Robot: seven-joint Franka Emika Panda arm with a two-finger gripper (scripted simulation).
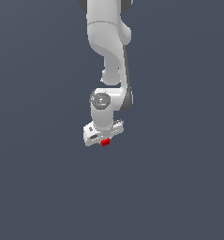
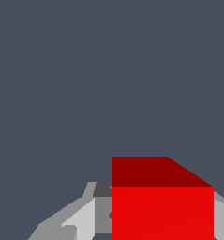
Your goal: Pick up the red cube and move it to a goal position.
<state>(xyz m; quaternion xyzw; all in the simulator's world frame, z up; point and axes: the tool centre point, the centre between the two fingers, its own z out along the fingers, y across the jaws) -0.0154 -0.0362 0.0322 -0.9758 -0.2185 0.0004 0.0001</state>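
Featureless slate-grey background is shown in both views. Beneath the white arm, the gripper (image 1: 104,138) is seen pinched on the red cube (image 1: 105,142), which is flanked by grey fingers (image 2: 83,218) in the wrist view. Slippage may be caused by abrupt motion, since little finger contact is visible

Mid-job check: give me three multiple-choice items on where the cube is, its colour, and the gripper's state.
1. Where is the red cube?
A. Between the fingers of the gripper
B. Far off at the exterior view's left edge
C. On top of the arm's base

2. What colour is the cube?
A. Blue
B. Red
C. Green

3. What is the gripper doing?
A. Open, nothing near it
B. Out of view
C. Shut on the cube

Answers: 1 A, the wrist view shows the cube with a finger on either side; 2 B, bright red in both views; 3 C, grey fingers flank the cube closely.
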